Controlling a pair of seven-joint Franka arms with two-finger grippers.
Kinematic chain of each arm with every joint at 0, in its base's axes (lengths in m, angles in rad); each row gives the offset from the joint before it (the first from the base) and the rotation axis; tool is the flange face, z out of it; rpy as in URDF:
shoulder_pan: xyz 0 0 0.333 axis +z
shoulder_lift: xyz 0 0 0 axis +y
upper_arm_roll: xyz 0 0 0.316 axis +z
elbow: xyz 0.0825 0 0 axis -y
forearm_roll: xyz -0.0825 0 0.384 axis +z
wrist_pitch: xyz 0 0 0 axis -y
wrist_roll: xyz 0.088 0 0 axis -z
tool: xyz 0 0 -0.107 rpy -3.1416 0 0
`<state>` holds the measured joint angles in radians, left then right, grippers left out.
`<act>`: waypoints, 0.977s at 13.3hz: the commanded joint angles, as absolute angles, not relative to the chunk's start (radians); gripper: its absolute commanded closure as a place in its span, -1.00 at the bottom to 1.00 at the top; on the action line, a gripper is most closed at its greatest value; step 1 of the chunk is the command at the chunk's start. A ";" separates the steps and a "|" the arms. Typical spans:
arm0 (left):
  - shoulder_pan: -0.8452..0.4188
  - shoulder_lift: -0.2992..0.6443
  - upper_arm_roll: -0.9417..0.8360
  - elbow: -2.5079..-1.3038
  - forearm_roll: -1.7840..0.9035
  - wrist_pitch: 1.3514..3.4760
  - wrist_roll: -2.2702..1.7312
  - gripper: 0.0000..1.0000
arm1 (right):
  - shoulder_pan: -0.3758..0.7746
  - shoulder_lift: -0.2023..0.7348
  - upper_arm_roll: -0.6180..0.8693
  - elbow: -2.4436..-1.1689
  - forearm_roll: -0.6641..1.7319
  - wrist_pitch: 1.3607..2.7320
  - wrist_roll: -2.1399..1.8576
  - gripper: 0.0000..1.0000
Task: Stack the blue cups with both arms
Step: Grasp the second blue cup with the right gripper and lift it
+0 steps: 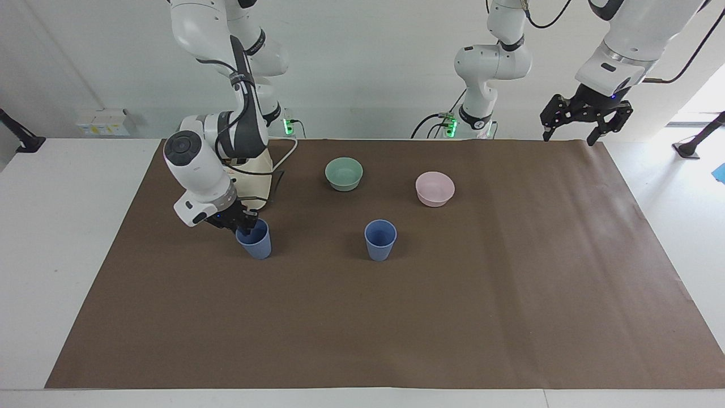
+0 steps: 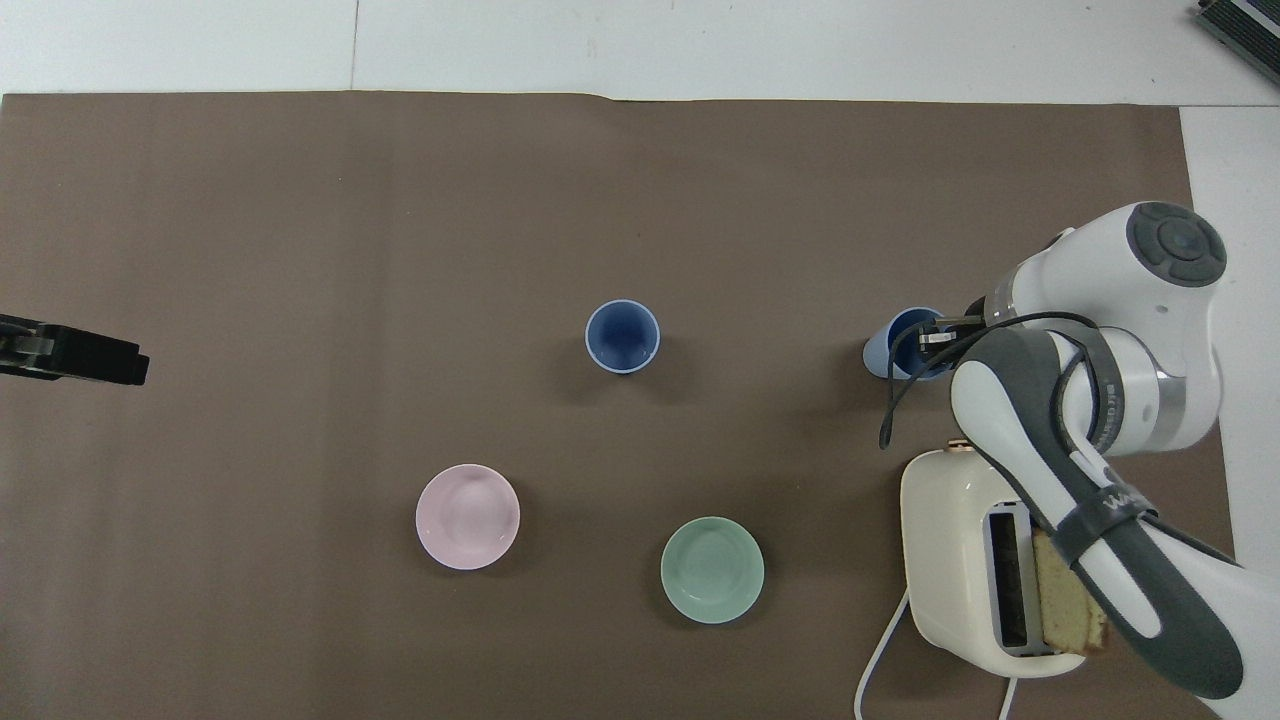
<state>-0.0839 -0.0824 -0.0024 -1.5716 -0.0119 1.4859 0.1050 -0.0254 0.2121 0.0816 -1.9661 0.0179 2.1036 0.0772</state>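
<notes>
Two blue cups stand upright on the brown mat. One cup [image 1: 380, 241] is mid-table, also in the overhead view [image 2: 622, 336]. The other cup [image 1: 257, 245] stands toward the right arm's end, just farther from the robots than the toaster, also in the overhead view [image 2: 885, 352]. My right gripper [image 1: 244, 225] is at this cup's rim, one finger inside and one outside, closing on the wall; it shows in the overhead view [image 2: 928, 340]. My left gripper [image 1: 586, 116] is open and empty, raised over the mat's edge at the left arm's end [image 2: 100, 357].
A cream toaster [image 2: 950, 540] with a bread slice [image 2: 1070, 595] in it stands near the right arm's base. A mint-green bowl [image 1: 344, 173] and a pink bowl [image 1: 434, 188] sit nearer to the robots than the middle cup.
</notes>
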 commanded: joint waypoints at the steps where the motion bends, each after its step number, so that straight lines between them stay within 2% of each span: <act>1: -0.077 -0.097 -0.008 -1.554 -0.008 1.450 0.106 -1.00 | -0.028 0.215 0.089 -1.959 0.032 2.112 0.087 1.00; 3: -0.077 -0.101 -0.005 -1.560 -0.008 1.453 0.104 -1.00 | -0.005 0.210 0.094 -1.919 0.034 2.082 0.095 1.00; 5: -0.077 -0.106 -0.005 -1.568 -0.012 1.454 0.106 -1.00 | 0.008 0.210 0.097 -1.821 0.034 1.976 0.142 1.00; 9: -0.077 -0.107 -0.003 -1.569 -0.015 1.448 0.110 -1.00 | 0.130 0.210 0.109 -1.637 0.037 1.833 0.412 1.00; 13: -0.077 -0.106 -0.003 -1.562 -0.014 1.443 0.110 -1.00 | 0.234 0.215 0.120 -1.571 0.081 1.813 0.561 1.00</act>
<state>-0.0839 -0.0936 -0.0022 -1.5620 -0.0125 1.4630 0.1049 0.2148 0.2008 0.1140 -1.6028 0.0335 1.8236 0.5192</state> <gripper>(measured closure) 0.000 0.947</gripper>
